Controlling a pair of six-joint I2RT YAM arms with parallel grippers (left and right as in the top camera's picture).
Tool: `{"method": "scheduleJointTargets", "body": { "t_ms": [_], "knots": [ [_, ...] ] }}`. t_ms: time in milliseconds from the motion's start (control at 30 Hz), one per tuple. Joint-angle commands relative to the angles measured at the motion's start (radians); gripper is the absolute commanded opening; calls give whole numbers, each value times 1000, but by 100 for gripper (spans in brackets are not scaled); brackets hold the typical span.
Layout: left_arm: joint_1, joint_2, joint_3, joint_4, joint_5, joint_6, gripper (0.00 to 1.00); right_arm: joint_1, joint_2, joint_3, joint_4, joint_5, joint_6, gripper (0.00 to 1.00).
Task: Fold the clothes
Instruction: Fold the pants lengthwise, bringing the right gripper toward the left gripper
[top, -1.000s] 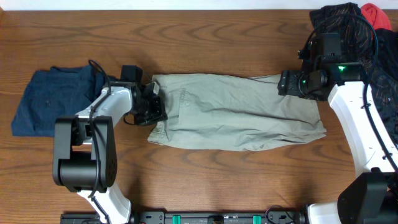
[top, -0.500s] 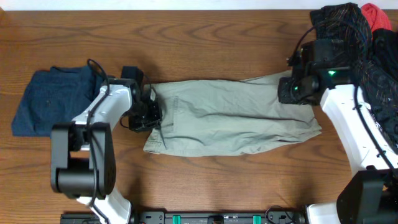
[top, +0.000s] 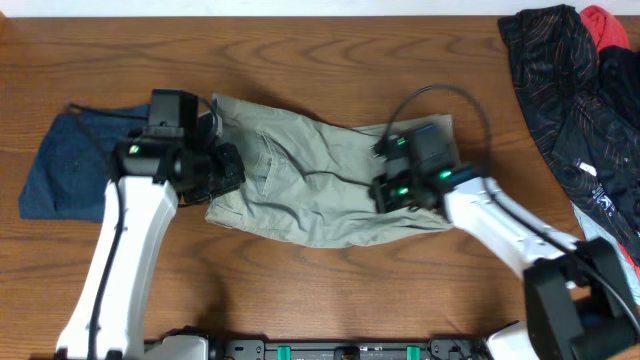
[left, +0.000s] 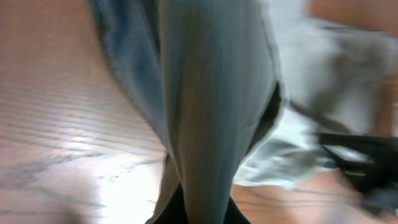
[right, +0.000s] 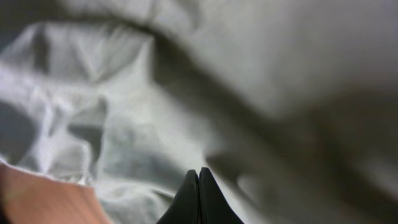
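The khaki trousers (top: 300, 190) lie bunched across the middle of the table in the overhead view. My left gripper (top: 222, 172) is at their left, waistband end, shut on a fold of the cloth. In the left wrist view that fold of the trousers (left: 211, 112) rises out of the left gripper (left: 202, 210) and hangs above the wood. My right gripper (top: 382, 192) sits over the leg end, which is drawn in toward the middle. In the right wrist view the right gripper (right: 199, 173) has its fingers pressed together, empty, just above the trousers (right: 124, 124), which fill that view.
A navy-blue garment (top: 70, 175) lies at the left, just behind my left arm. A black striped garment (top: 555, 70) and a red one (top: 605, 25) are heaped at the back right corner. Bare wooden table (top: 300, 50) runs along the far side.
My right gripper has shut and moved left toward the middle, empty above the cloth. My left gripper has shifted left and back with the waistband. The trousers now look shorter and more bunched.
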Motion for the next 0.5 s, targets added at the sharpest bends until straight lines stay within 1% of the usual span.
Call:
{"method": "scheduleJointTargets", "body": {
  "t_ms": [0, 167, 267, 400, 467],
  "knots": [
    [2, -77, 18, 8, 90, -37, 6, 95, 74, -14, 77, -39, 86, 1],
    [2, -124, 18, 6, 114, -63, 6, 244, 218, -14, 311, -42, 175, 1],
    [2, -125, 18, 8, 201, -77, 6, 317, 300, -14, 465, -42, 228, 1],
    [2, -124, 18, 23, 211, -100, 6, 359, 326, -6, 496, -50, 229, 1],
    [2, -123, 18, 31, 210, -100, 6, 360, 313, -5, 496, -53, 201, 1]
  ]
}}
